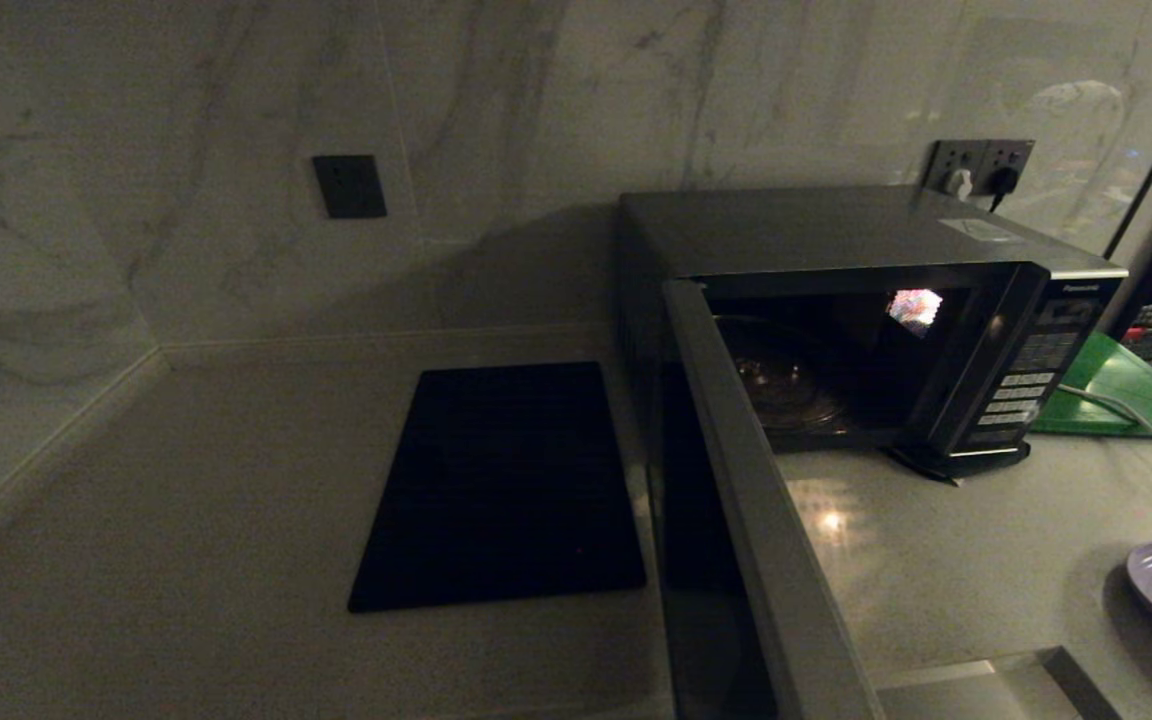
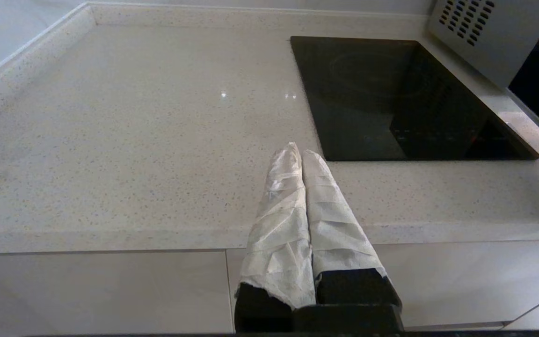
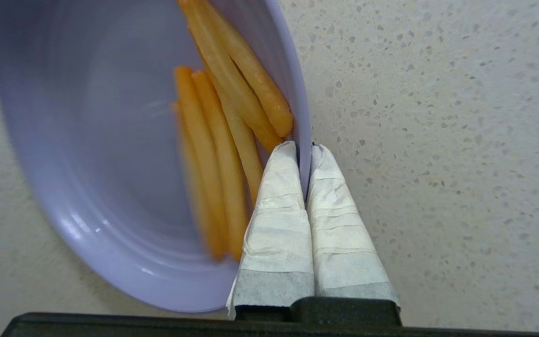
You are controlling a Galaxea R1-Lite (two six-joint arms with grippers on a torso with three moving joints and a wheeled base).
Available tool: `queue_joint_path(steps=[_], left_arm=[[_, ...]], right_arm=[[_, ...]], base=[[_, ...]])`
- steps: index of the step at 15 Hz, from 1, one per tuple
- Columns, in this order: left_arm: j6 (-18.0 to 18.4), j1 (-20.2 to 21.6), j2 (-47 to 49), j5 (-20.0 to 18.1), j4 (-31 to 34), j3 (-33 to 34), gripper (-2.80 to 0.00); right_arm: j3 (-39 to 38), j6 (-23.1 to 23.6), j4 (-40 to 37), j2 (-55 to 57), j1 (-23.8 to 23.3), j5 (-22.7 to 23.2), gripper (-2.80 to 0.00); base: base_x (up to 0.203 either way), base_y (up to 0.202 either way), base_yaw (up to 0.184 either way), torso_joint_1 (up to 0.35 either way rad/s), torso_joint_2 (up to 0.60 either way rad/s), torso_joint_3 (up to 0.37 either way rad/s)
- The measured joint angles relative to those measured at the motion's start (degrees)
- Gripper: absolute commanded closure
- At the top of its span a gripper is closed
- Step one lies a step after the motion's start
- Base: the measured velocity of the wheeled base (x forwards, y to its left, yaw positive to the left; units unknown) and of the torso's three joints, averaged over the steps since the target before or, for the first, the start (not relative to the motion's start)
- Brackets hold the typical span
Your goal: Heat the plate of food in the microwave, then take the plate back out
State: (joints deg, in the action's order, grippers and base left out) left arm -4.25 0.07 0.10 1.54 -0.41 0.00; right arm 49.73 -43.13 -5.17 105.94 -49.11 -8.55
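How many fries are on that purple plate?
About 6 that I can make out, all lying on the plate by the rim that the right gripper pinches: three fries farther in, three nearer. More may be hidden.

My head camera looks down at the dark grey box microwave (image 1: 866, 330); my left wrist shares the flat black rectangular slab (image 1: 501, 485), my right wrist sits close over the pale-lavender plate of fries (image 3: 110, 154).

plate of food (image 3: 110, 187): lavender, fries inside, on counter | microwave (image 1: 866, 330): door open
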Motion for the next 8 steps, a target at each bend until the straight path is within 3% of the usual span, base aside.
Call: queue_joint_path(steps=[7,8], left_arm=[[0.0,0.0,0.0,0.0,0.0,0.0,0.0],[0.0,0.0,0.0,0.0,0.0,0.0,0.0]], right_arm=[[0.3,0.2,0.8,2.9,-1.2,0.2,0.0],[0.3,0.2,0.8,3.0,-1.2,0.2,-2.8]], base=[[0.0,0.0,0.0,0.0,0.0,0.0],[0.0,0.0,0.0,0.0,0.0,0.0]])
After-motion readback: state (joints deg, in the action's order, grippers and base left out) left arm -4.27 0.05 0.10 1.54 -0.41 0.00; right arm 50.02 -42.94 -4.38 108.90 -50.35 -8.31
